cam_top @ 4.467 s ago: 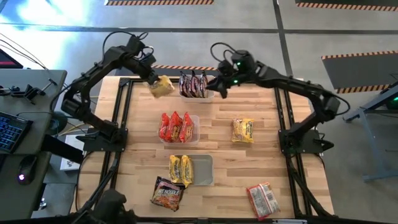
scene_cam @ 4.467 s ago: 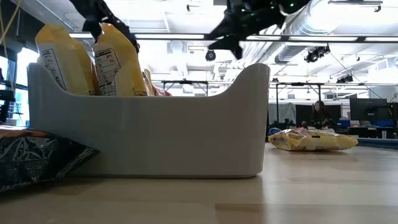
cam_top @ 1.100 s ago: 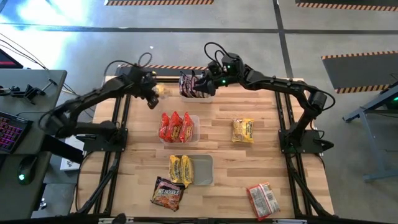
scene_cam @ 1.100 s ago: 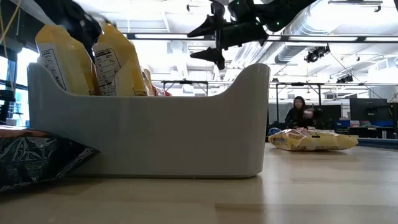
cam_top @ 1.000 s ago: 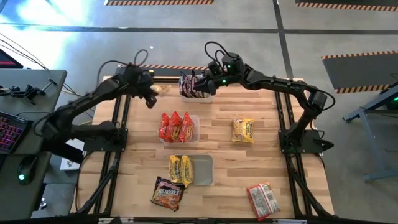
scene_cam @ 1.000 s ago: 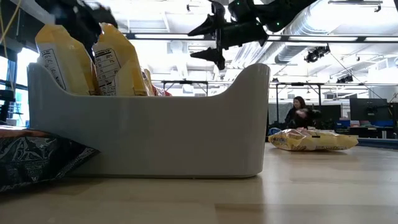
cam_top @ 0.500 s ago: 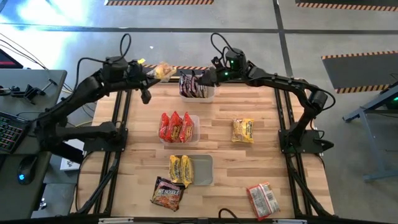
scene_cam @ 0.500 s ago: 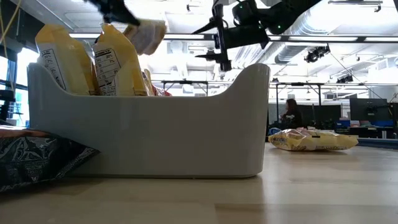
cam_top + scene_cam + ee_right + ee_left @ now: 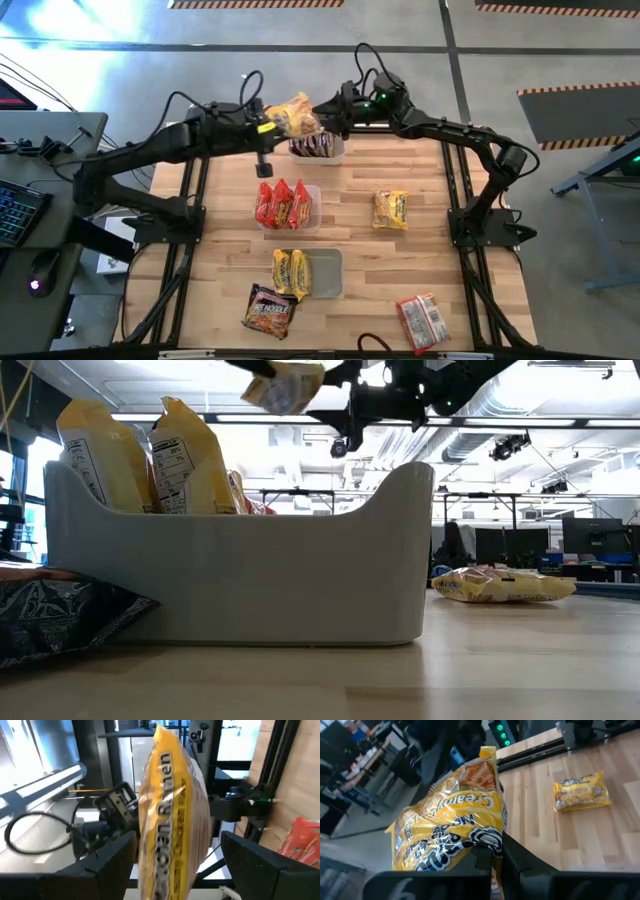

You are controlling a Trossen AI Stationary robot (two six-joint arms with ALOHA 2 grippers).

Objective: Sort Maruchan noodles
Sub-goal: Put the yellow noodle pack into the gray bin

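Maruchan noodles partly sorted: dark packets (image 9: 312, 146) in far tub, red packets (image 9: 282, 203) in middle tub, yellow packets (image 9: 290, 273) in near tub. Left gripper (image 9: 272, 123) fingers clamped on yellow packet (image 9: 296, 114), held aloft by far tub; right gripper (image 9: 327, 112) fingers spread around it. Loose on table (image 9: 400, 270): yellow (image 9: 391, 210), red (image 9: 420, 320), dark (image 9: 268, 311). Labels mostly unreadable from above.
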